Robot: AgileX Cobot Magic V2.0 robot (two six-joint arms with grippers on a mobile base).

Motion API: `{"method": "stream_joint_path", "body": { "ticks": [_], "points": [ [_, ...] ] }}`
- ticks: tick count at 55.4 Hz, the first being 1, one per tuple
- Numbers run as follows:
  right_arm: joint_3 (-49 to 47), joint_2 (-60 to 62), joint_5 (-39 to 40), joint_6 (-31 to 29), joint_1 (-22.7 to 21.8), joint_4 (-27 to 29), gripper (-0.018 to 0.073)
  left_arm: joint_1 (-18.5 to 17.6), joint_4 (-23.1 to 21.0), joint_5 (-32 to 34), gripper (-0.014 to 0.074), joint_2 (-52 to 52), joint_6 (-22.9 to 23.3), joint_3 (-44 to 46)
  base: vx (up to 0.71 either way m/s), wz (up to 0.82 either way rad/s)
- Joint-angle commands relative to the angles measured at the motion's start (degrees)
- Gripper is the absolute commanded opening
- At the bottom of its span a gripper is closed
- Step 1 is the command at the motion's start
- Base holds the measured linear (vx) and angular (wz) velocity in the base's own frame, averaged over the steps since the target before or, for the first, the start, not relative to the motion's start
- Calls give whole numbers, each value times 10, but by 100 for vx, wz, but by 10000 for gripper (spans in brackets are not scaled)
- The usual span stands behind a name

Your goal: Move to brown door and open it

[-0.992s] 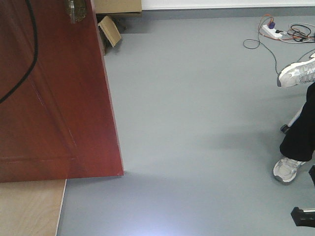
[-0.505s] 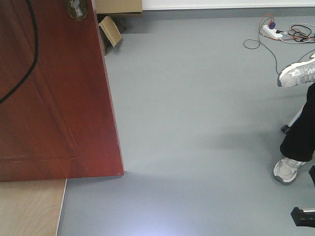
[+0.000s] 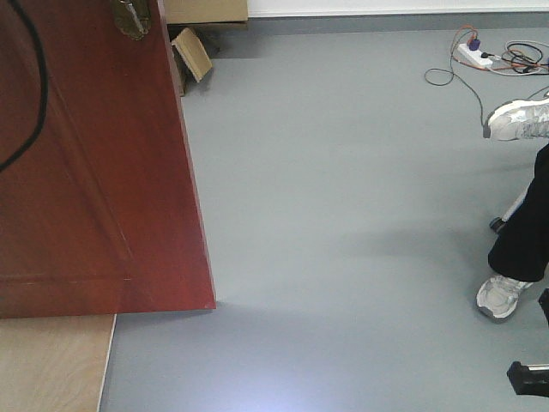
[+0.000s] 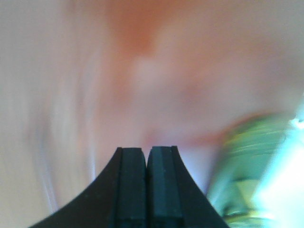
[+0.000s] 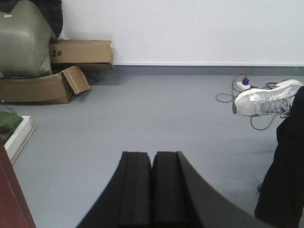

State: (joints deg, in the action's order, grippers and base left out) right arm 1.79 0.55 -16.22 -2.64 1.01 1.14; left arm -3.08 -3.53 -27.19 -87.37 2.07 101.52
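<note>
The brown door [image 3: 94, 172] fills the left of the front view, swung ajar, with its free edge running down to the grey floor. Its brass lock hardware [image 3: 130, 17] shows at the top edge. A black cable [image 3: 39, 94] hangs in front of the door. In the left wrist view my left gripper [image 4: 147, 150] is shut and empty, very close to a blurred reddish surface, with the shiny brass hardware [image 4: 251, 175] at its lower right. My right gripper [image 5: 152, 154] is shut and empty over the floor. The door's edge [image 5: 9, 194] shows at its lower left.
A seated person's legs and white shoes [image 3: 502, 296] are at the right, one shoe raised [image 5: 266, 99]. A power strip with cables [image 3: 476, 56] lies at the back right. Cardboard boxes [image 5: 47, 85] and a green sandbag [image 5: 23, 42] stand behind the door. Pale wooden flooring [image 3: 51, 365] lies below it.
The black cable in front of the door has swung to the left. The person's raised shoe has shifted slightly. The door's edge has stayed almost in place.
</note>
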Motion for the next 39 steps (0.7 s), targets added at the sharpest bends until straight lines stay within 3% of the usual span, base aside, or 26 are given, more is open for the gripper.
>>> {"method": "stream_joint_path", "body": {
  "ticks": [1,10,17,33,39],
  "points": [
    [2,7,47,-3,-1,-4,0,-13,-8,173,-4,104,-8,-104,0,0],
    [2,7,47,-3,-1,-4,0,-20,-5,356,-4,246,-8,-362,0,0],
    [2,7,47,-3,-1,-4,0,-19,-5,439,-4,363,-10,-536,0,0],
    [2,7,47,-3,-1,-4,0,-16,-6,435,-4,620,-10,-817,0,0],
    [2,7,47,-3,-1,-4,0,4,-6,435,-4,721,-9,-895,0,0]
  ]
}}
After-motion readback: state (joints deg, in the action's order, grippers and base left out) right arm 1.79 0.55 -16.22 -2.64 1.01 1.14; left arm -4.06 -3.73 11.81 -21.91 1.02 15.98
